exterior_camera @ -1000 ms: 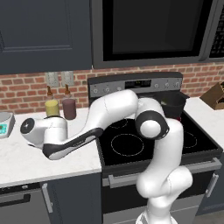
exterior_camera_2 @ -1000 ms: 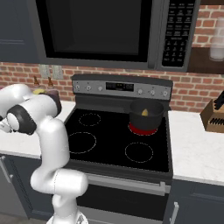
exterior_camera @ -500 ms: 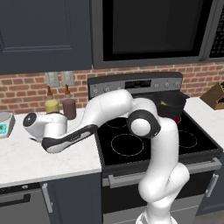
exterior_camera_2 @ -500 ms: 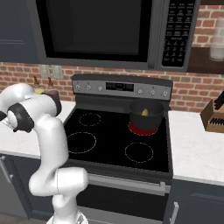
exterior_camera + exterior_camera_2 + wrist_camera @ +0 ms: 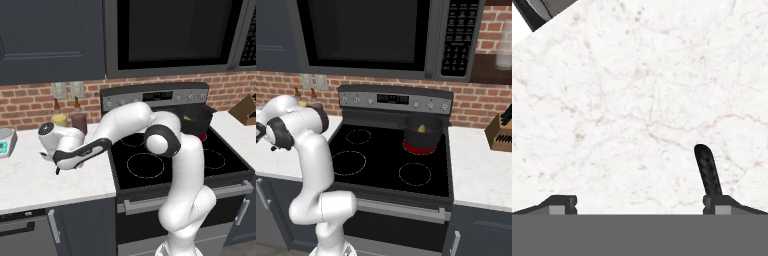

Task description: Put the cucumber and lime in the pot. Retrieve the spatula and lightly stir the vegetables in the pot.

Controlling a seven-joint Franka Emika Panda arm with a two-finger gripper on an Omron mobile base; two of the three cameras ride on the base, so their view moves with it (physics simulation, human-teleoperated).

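My gripper (image 5: 643, 204) hangs open just above the white marble counter (image 5: 30, 185) left of the stove, its fingers spread wide with nothing between them. A thin black handle, apparently the spatula's (image 5: 707, 170), lies on the counter right by the inner side of one fingertip; its head is hidden. From the left base camera the gripper (image 5: 53, 164) points down at the counter. The dark pot (image 5: 198, 119) sits on the back right burner, and something yellow-green (image 5: 421, 128) shows inside it; I cannot tell cucumber from lime.
Two bottles (image 5: 70, 119) stand at the brick wall behind the hand. A small scale (image 5: 4, 142) sits at the counter's far left. A knife block (image 5: 501, 132) stands right of the stove (image 5: 386, 160). A dark corner (image 5: 537, 12) of something shows beyond the fingers.
The hand has drifted a little to the right along the counter, toward the stove, and the forearm has swung with it. The pot has not moved.
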